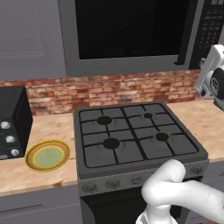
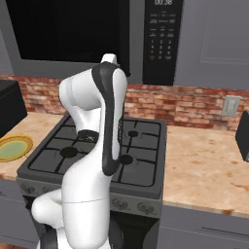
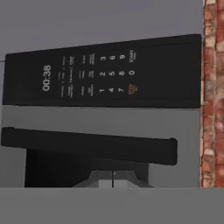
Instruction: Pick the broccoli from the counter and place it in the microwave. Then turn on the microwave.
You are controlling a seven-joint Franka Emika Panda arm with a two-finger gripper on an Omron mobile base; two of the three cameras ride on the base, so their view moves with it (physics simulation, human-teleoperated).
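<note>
Now the gripper (image 3: pixel 113 178), closed on nothing, is facing the microwave (image 3: pixel 105 131) keypad panel (image 3: pixel 100 74), which is lying just ahead beside the shut door; broccoli presumably is sitting inside, unseen.

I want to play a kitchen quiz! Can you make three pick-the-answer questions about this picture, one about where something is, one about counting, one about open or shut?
1. Where is the plate?
A. on the stove
B. on the counter, left of the stove
C. in the microwave

2. How many burners does the stove have?
A. two
B. four
C. six

3. The microwave door is
A. shut
B. wide open
C. missing

Answers: 1 B, the plate lies on tan wood beside the stove. 2 B, four dark rings show. 3 A, the black glass sits flat in its frame.
</note>
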